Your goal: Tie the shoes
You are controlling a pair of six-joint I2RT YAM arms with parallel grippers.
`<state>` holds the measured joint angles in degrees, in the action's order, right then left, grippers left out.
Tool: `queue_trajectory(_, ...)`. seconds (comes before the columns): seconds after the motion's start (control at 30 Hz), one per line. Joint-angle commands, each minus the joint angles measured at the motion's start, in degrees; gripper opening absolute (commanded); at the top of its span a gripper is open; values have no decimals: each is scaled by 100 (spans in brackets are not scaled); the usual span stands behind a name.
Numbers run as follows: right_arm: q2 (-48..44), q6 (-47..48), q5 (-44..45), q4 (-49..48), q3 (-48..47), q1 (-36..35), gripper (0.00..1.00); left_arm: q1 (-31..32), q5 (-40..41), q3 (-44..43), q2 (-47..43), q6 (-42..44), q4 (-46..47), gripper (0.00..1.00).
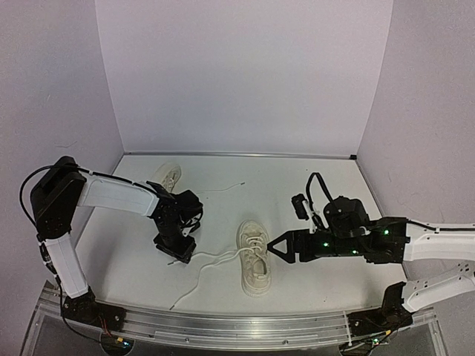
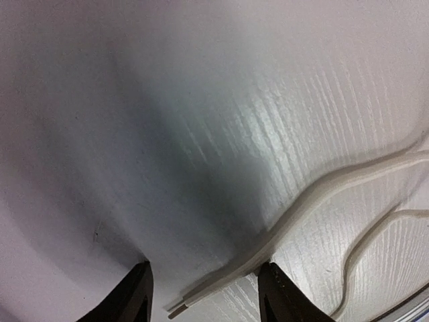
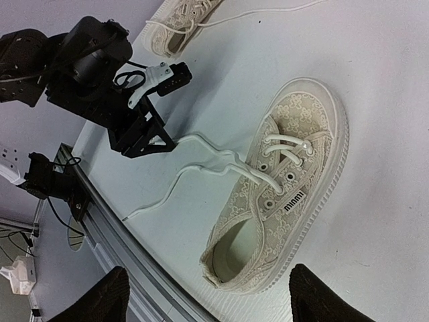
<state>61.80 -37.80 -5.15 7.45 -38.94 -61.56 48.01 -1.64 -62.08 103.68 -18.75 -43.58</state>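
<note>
- A metal rail point(image 1: 237, 326) runs along the near edge at 6 o'clock of the overhead view, with both arm bases bolted to it.
- The near shoe point(image 3: 281, 188) carries small dark lettering on its side that seems to read "minmi". No other writing can be read.
- The white surface point(image 1: 297, 178) is closed in by walls at 9, 12 and 3 o'clock. A wide stretch of it separates the near shoe point(image 1: 254, 257) from the back wall.
- That shoe is cream with a patterned upper and a pale sole. It lies just toward 6 o'clock of the middle, with its toe pointing to 12 o'clock and its laces untied.
- Its lace point(image 1: 215, 259) trails toward 9 o'clock, and another strand runs off toward 7 o'clock.
- The far shoe point(image 1: 168, 176) sits at 10 o'clock near the left wall, and its own lace point(image 1: 223, 189) stretches toward 3 o'clock.
- The left fingers point(image 2: 204, 295) are spread, pointing down at the surface, with the lace end point(image 2: 221, 285) lying between them and not pinched.
- The right fingers point(image 3: 208, 295) are spread wide and hold nothing, just at 3 o'clock of the near shoe.
</note>
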Motion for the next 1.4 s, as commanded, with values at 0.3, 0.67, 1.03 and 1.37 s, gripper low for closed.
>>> queue_trajectory(0.3, 18, 348, 41, 85, -502, -8, 78, 40, -521, -153, -939, 45, 193, 0)
queue_trajectory(0.67, 20, 1165, -37, 251, -991, 3, 78, 186, -1549, -1812, -1791, 223, 256, 0)
queue_trajectory(1.03, 851, 2826, -1352, -384, -2007, 3, 62, 982, -2511, -2237, -1748, 754, 294, 0)
queue_trajectory(1.37, 876, 3733, -1581, -380, -2185, 2, 46, 1156, -2848, -2306, -1849, 877, 225, 0)
